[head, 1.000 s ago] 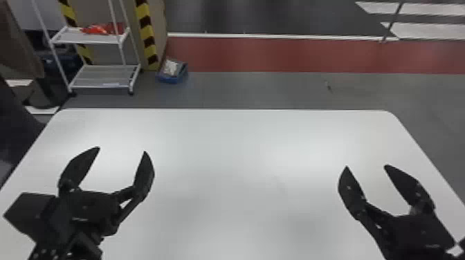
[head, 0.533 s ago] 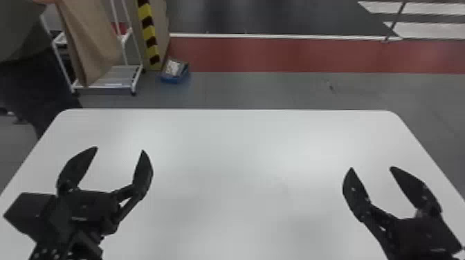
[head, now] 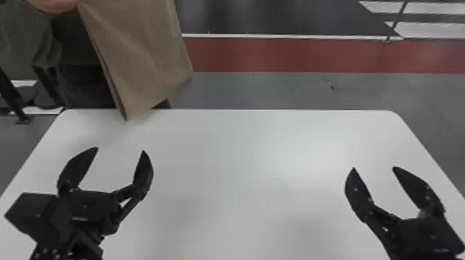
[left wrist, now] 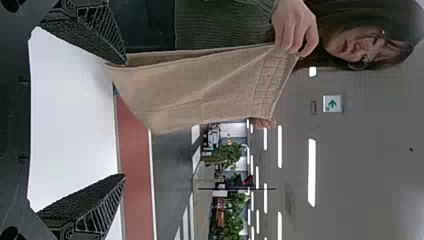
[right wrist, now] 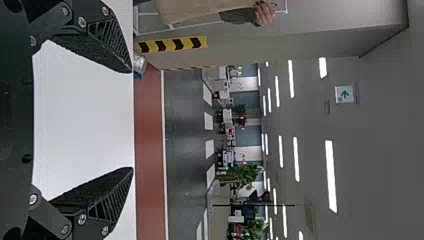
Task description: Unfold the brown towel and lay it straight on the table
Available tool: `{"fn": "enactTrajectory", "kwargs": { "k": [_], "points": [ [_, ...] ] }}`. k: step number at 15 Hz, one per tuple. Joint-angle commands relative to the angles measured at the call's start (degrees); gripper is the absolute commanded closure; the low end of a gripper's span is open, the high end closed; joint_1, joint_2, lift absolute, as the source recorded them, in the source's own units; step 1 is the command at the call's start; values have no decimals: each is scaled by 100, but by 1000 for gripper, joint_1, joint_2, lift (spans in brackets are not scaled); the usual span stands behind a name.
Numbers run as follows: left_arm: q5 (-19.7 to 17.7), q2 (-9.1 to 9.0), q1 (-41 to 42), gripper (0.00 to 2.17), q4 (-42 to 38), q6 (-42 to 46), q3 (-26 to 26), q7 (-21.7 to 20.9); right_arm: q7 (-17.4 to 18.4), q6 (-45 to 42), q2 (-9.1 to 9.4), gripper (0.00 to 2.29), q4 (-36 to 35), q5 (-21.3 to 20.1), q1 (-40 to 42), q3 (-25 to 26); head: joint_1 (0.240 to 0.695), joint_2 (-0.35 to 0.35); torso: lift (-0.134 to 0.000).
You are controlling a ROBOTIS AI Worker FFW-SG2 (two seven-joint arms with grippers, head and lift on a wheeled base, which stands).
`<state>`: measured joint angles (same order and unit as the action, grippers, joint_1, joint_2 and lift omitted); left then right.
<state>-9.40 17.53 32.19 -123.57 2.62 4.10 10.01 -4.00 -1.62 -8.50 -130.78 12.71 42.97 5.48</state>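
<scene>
The table [head: 242,193] is white; head view crops the brown towel [head: 138,52] above.

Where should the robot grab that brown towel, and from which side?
Likely its lowest corner, from the robot's side, with the left gripper: the brown towel hangs from a person's hands, and that narrow corner dangles free near the table's far edge.

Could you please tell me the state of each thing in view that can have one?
Brown towel: held up and hanging, not laid flat.
Person's hand: closed on the towel's upper edge.
Robot's left hand: open, nothing between its fingers.
Robot's right hand: open, nothing between its fingers.
Ceiling lights: lit.
</scene>
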Motion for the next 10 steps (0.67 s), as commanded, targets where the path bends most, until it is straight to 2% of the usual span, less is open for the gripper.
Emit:
{"fn": "enactTrajectory", "kwargs": {
  "k": [1,10],
  "points": [
    [0,-4,-2,83,0,6,3,1,5,17,-20,211,0,3,-8,5,695,-26,-125],
    [-9,40,-46,83,26,-12,-15,1,-4,17,-2,211,18,3,-43,-4,695,-24,-125]
  ]
}}
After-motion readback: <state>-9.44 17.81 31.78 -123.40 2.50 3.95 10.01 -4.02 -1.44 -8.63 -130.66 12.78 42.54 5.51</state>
